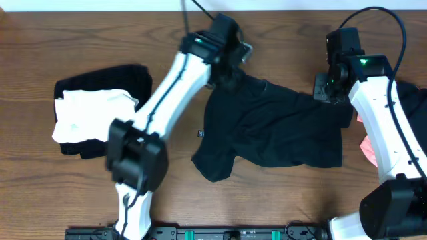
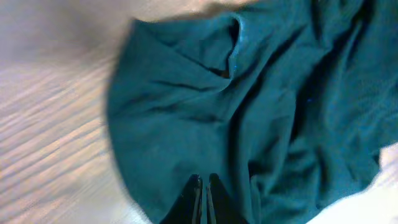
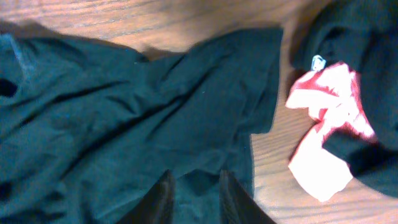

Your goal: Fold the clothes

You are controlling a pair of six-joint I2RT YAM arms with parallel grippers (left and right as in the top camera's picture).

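A crumpled black T-shirt (image 1: 273, 130) lies spread across the middle of the table. My left gripper (image 1: 230, 72) is at the shirt's far left corner. In the left wrist view its fingers (image 2: 204, 179) are pressed together on the shirt's fabric (image 2: 249, 112) near its edge. My right gripper (image 1: 327, 90) hovers at the shirt's far right corner. Seen from the right wrist, its fingers (image 3: 196, 175) stand apart over the cloth (image 3: 124, 106), with a fold lying between them. A pale pink garment (image 3: 323, 99) lies just right of the shirt.
At the left a white garment (image 1: 90, 117) lies on folded black clothes (image 1: 133, 77). Another black garment (image 1: 413, 100) sits at the right edge, partly over the pink one (image 1: 367, 147). Bare wood table (image 1: 280, 207) runs along the front.
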